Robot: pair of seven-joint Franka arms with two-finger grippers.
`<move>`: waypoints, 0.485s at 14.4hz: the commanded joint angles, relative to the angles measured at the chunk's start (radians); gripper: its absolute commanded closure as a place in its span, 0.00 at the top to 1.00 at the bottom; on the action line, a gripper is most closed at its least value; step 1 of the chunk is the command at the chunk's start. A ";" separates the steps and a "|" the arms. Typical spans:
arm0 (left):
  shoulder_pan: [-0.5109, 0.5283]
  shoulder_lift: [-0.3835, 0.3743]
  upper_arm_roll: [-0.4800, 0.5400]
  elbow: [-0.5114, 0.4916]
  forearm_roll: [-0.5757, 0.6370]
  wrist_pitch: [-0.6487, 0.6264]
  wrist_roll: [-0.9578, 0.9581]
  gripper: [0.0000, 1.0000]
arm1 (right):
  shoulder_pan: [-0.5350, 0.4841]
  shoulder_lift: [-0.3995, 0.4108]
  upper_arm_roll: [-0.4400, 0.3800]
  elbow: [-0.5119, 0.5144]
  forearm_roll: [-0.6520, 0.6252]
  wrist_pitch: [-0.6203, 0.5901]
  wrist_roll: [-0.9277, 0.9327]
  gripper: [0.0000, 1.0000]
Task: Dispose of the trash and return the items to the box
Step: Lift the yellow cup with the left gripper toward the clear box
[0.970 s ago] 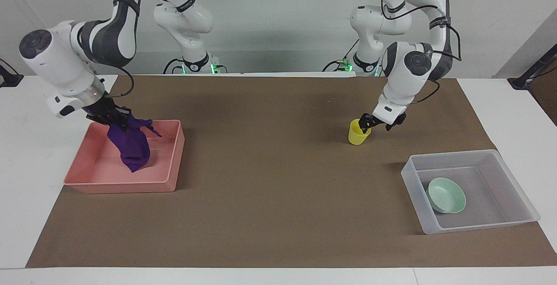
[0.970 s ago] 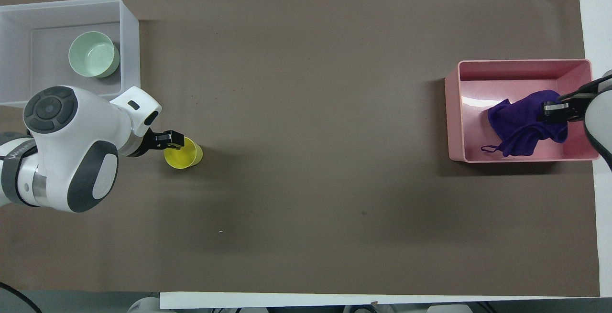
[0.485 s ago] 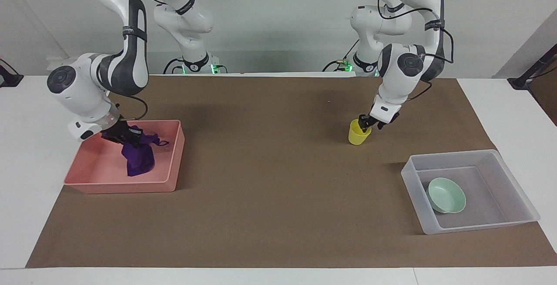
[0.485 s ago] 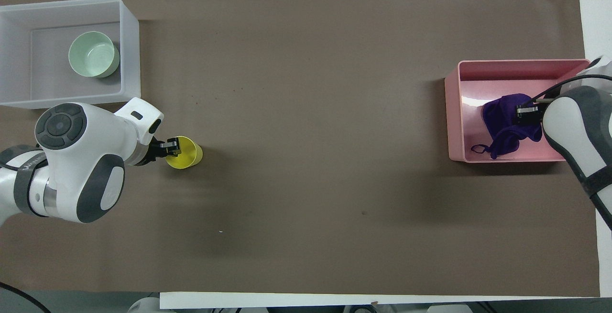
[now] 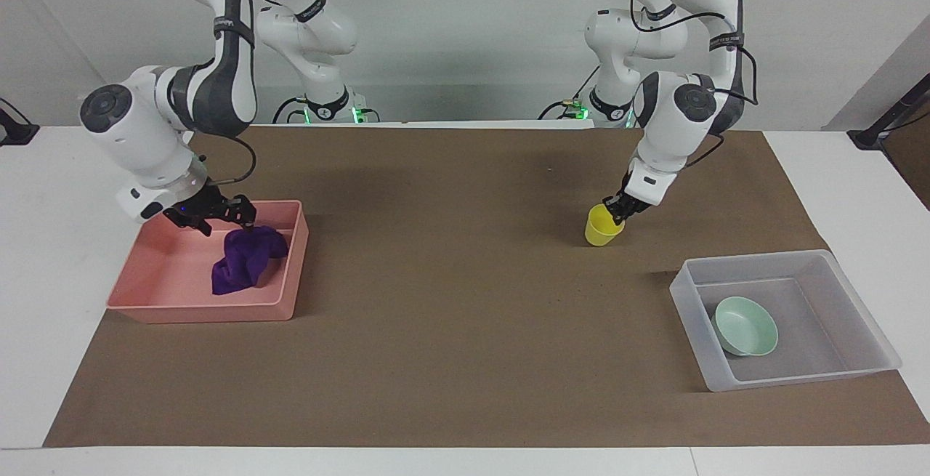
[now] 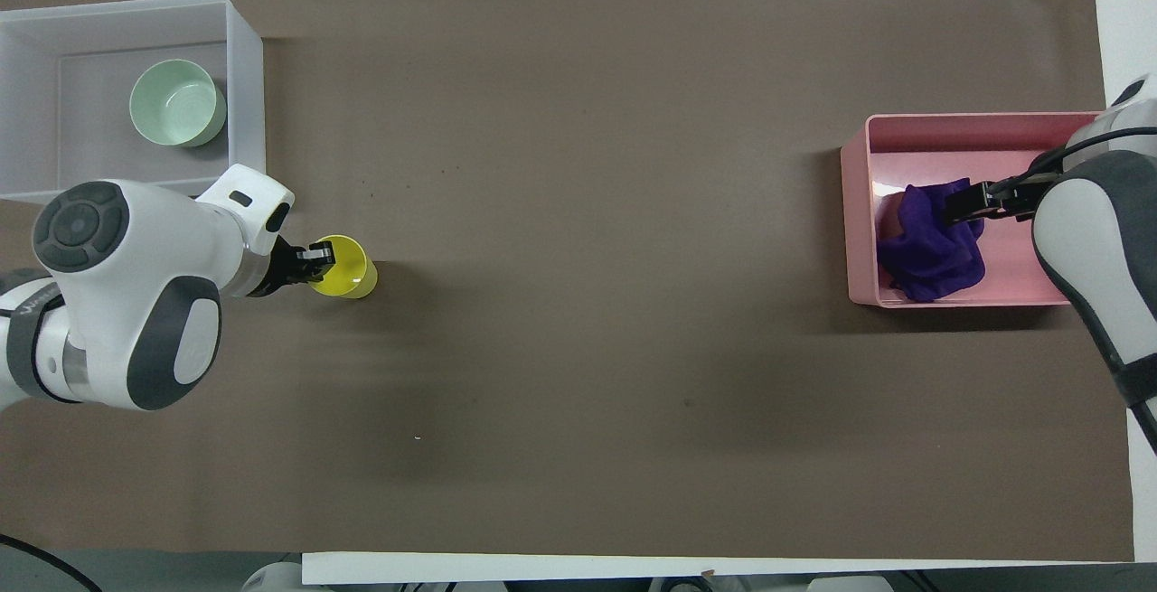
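Note:
The purple cloth (image 5: 245,265) (image 6: 929,249) lies bunched in the pink tray (image 5: 203,312) (image 6: 855,212). My right gripper (image 5: 221,218) (image 6: 963,203) is open just above the cloth and holds nothing. The yellow cup (image 5: 600,229) (image 6: 348,268) is on the brown mat, slightly tilted. My left gripper (image 5: 617,208) (image 6: 314,259) is shut on the cup's rim, one finger inside it. The mint green bowl (image 5: 745,327) (image 6: 176,104) lies in the clear plastic box (image 5: 755,258) (image 6: 246,77), which is farther from the robots than the cup, at the left arm's end of the table.
A brown mat (image 5: 450,301) covers the table between the pink tray and the clear box. White table edges (image 5: 43,258) border it at both ends.
My right gripper lowered the hanging cloth into the pink tray, opened and let it go. My left gripper closed on the yellow cup's rim and shifted the cup slightly.

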 commanded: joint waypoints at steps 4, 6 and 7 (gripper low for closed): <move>0.098 0.213 0.023 0.718 -0.012 -0.453 -0.018 0.00 | 0.108 -0.067 0.003 0.072 0.009 -0.156 0.054 0.99; 0.199 0.307 0.065 0.829 -0.007 -0.425 0.017 0.00 | 0.139 -0.065 0.003 0.138 0.009 -0.263 0.090 0.99; 0.239 0.342 0.069 0.831 -0.007 -0.375 0.064 0.00 | 0.142 -0.062 0.003 0.178 0.009 -0.324 0.094 0.99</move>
